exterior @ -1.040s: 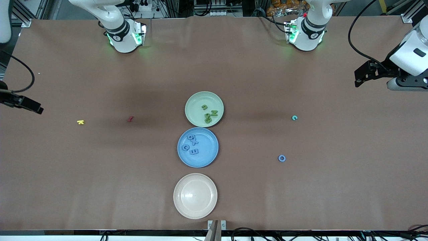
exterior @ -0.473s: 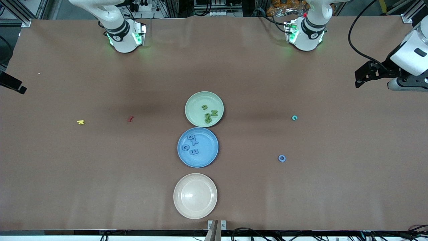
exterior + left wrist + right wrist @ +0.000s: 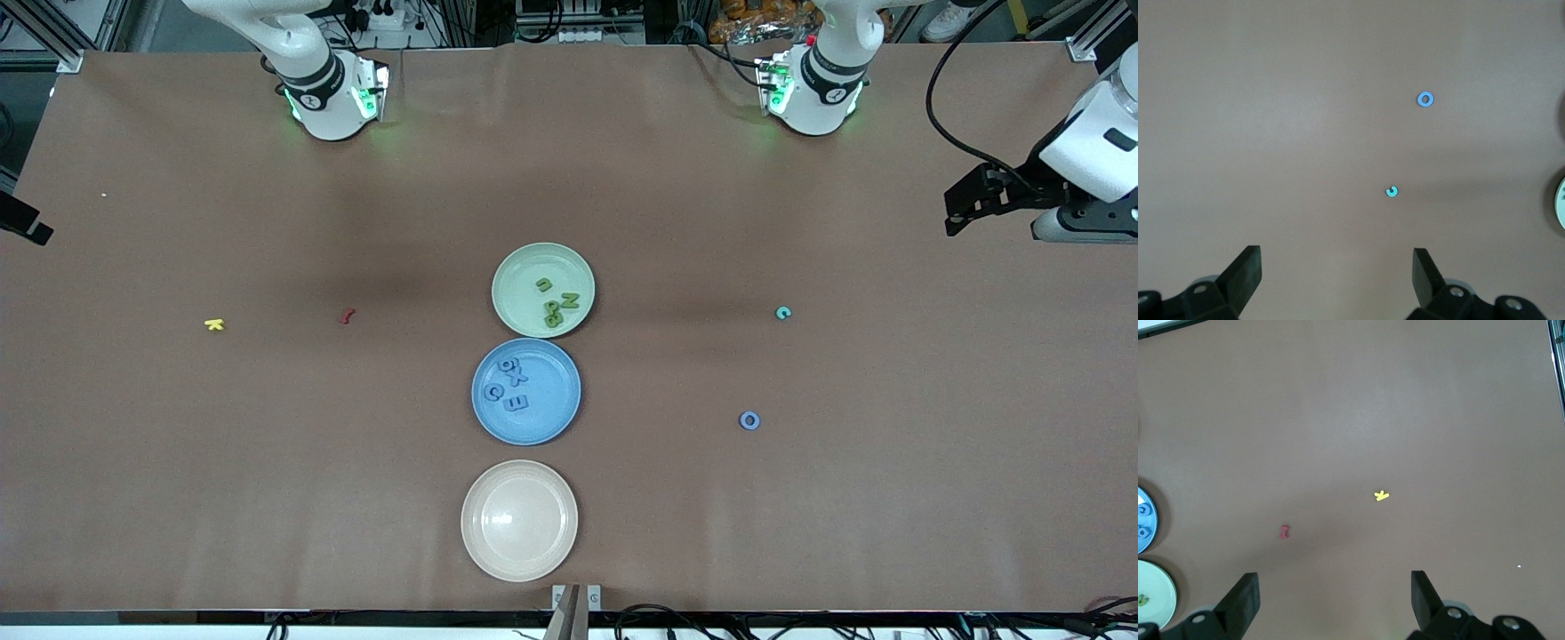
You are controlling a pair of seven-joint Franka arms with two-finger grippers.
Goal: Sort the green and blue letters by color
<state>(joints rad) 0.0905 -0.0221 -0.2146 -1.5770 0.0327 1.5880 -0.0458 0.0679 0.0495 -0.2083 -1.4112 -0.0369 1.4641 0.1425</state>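
Your left gripper (image 3: 1337,280) hangs spread wide and empty over the left arm's end of the table; your right gripper (image 3: 1331,603) hangs likewise over the right arm's end. Green letters (image 3: 556,303) lie in the green plate (image 3: 520,267), blue letters (image 3: 508,384) in the blue plate (image 3: 551,418); a blue O (image 3: 749,420) lies apart on the table.

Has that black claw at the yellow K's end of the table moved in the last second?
Yes. The right gripper has pulled away from the yellow K, toward the table's edge; its open fingers are now mostly out of the front view.
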